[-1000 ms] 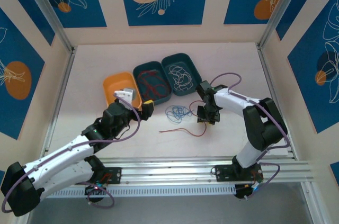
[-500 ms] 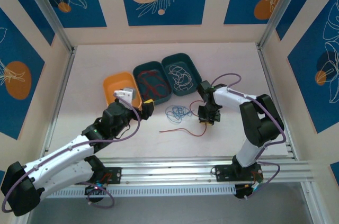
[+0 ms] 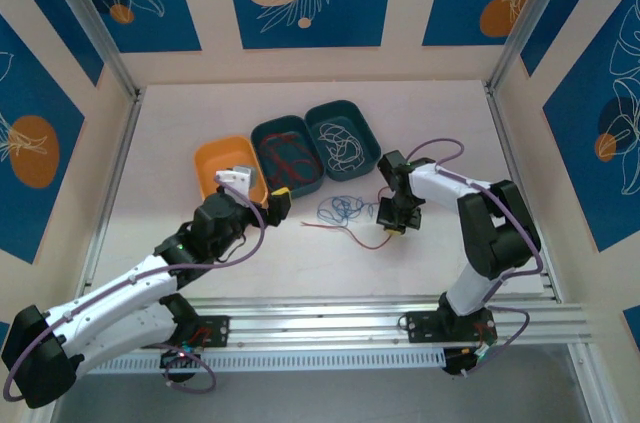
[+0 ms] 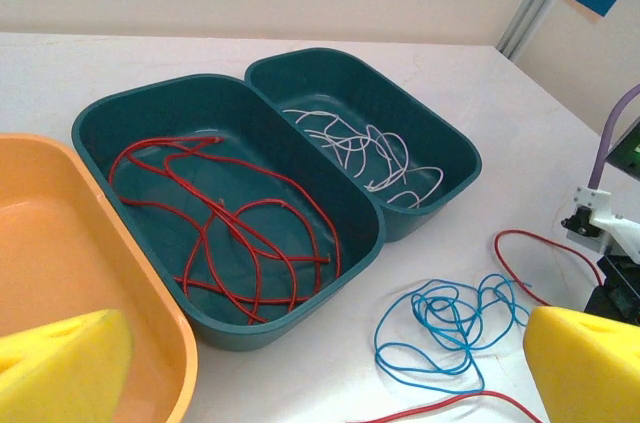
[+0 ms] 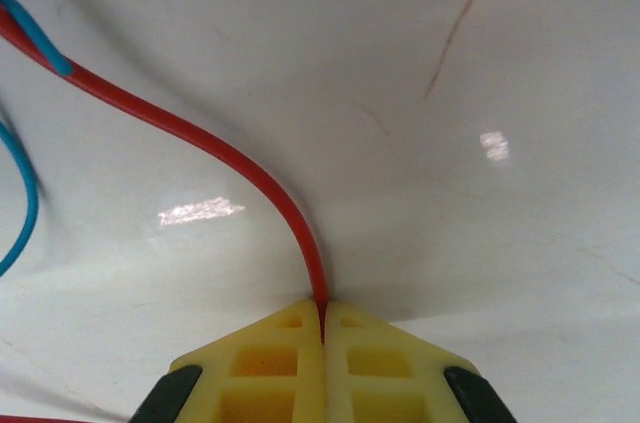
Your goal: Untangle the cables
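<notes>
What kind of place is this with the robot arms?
Probably a robot practice booth, not a home: white robot arms bolted to a metal rail, a white table walled by blue leaf-patterned panels, and teal plastic tubs with thin coloured cables.

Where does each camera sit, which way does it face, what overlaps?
Top external: above, behind the bases, looking down on the table; left gripper, right gripper show.
Left wrist: faces across the teal trays; yellow fingertips at bottom corners.
Right wrist: faces the tabletop; jaws shut on the loose red cable.
Shared: that cable, blue cable.
</notes>
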### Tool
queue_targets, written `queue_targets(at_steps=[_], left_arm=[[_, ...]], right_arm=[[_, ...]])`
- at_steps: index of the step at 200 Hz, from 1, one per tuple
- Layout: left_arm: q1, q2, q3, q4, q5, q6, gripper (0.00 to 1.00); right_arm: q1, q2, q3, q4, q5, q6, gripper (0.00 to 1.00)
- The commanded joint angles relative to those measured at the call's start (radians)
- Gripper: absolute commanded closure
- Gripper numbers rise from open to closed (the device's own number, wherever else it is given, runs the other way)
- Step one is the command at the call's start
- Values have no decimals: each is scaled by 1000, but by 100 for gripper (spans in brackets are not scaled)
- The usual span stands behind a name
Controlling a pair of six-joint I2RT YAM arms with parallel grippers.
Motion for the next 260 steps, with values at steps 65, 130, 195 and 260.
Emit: queue_targets(at_steps=[65, 130, 195, 260], left_arm=[[9, 8, 12, 34, 13, -5, 0], [12, 9, 7, 41, 16, -10, 0], [13, -6, -6, 36, 9, -13, 0], [15, -41, -16, 14, -9, -12, 0]], right_arm=[[41, -191, 83, -145, 65, -27, 100], [86, -307, 153, -189, 108, -47, 100], [178, -304, 268, -200, 158, -79, 100], [242, -293, 397, -260, 217, -114, 100]])
